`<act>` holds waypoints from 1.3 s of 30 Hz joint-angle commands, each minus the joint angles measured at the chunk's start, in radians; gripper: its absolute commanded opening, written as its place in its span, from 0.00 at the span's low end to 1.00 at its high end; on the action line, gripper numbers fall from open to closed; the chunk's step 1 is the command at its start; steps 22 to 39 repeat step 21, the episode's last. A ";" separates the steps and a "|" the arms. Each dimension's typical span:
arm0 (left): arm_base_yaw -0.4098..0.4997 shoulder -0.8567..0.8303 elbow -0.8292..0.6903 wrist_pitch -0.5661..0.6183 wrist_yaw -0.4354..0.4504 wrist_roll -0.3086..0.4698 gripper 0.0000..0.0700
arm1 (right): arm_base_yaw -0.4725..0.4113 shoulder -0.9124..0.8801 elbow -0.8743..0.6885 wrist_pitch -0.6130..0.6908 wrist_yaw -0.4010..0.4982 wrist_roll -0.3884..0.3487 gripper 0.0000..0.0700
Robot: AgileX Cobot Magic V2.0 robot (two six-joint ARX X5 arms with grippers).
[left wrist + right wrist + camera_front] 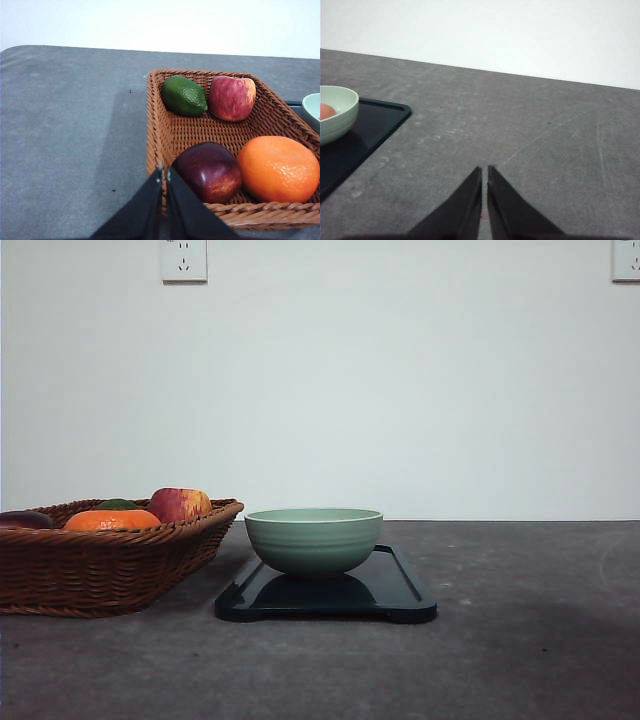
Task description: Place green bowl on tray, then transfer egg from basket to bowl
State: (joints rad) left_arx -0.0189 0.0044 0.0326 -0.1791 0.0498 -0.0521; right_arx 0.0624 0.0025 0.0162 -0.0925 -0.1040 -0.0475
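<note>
Bowl [313, 538] on tray [400, 592] | egg [326, 111] seemingly inside bowl | basket [165, 131] holds fruit | left pincer [164, 176], right pincer [484, 172] closed, empty | task looks complete

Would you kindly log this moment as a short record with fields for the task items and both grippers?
green bowl: upright on the tray
bowl contents: pale orange-pink rounded object, likely the egg
basket: holds lime, apple, dark red fruit, orange
left gripper: shut, empty, beside the basket rim
right gripper: shut, empty, over bare table
</note>
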 commanded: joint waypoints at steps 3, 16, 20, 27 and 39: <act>0.000 -0.001 -0.019 -0.008 -0.002 0.007 0.00 | 0.000 0.001 -0.004 0.011 0.000 0.010 0.02; 0.000 -0.001 -0.019 -0.008 -0.002 0.007 0.00 | 0.000 0.001 -0.004 0.011 0.000 0.010 0.02; 0.000 -0.001 -0.019 -0.008 -0.002 0.007 0.00 | 0.000 0.001 -0.004 0.011 0.000 0.010 0.02; 0.000 -0.001 -0.019 -0.008 -0.002 0.007 0.00 | 0.000 0.001 -0.004 0.011 0.000 0.010 0.02; 0.000 -0.001 -0.019 -0.008 -0.002 0.007 0.00 | 0.000 0.001 -0.004 0.011 0.000 0.010 0.02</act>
